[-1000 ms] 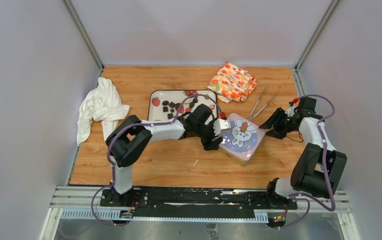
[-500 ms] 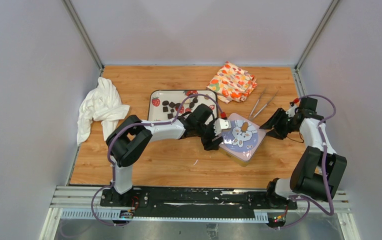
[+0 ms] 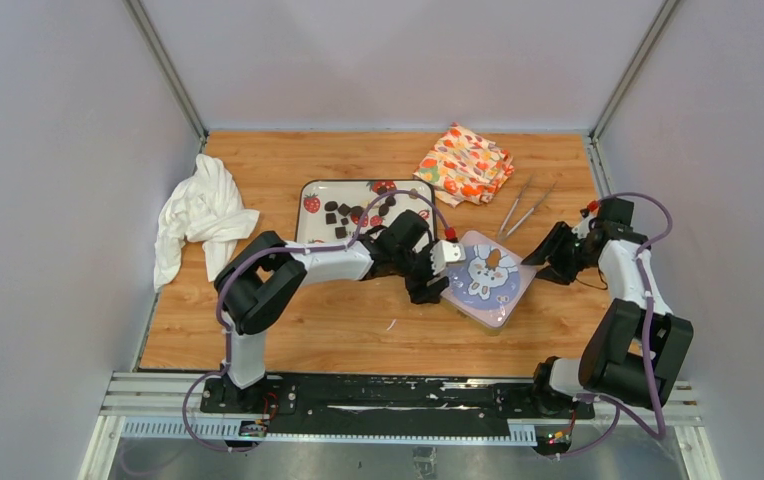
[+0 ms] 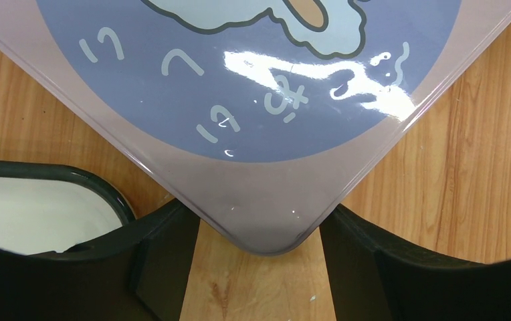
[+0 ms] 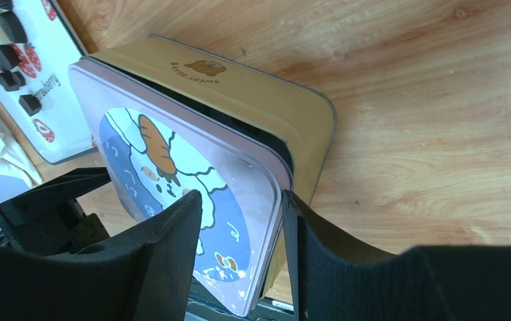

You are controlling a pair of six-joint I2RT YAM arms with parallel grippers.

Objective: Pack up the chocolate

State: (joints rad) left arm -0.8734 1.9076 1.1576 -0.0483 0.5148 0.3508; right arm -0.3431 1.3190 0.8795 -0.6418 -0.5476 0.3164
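Observation:
Several small dark chocolate pieces (image 3: pixel 343 212) lie on a white strawberry-print tray (image 3: pixel 310 190); a few also show in the right wrist view (image 5: pixel 13 27). A tan tin (image 5: pixel 253 87) stands right of the tray. Its lilac bunny-print lid (image 3: pixel 488 275) is tilted up off the tin, with a dark gap showing under it. My left gripper (image 3: pixel 436 278) has its fingers against both edges of the lid's near corner (image 4: pixel 259 227) and steadies it. My right gripper (image 3: pixel 545 257) holds the lid up, just right of the tin, with the lid's corner (image 5: pixel 253 200) seen between its fingers.
A crumpled white cloth (image 3: pixel 198 215) lies at the left edge. A folded orange patterned cloth (image 3: pixel 465 163) lies at the back. Metal tweezers (image 3: pixel 524 208) lie between that cloth and my right arm. Grey walls close in three sides.
The lid has shifted slightly to the right. My right gripper has edged a little to the right with the lid.

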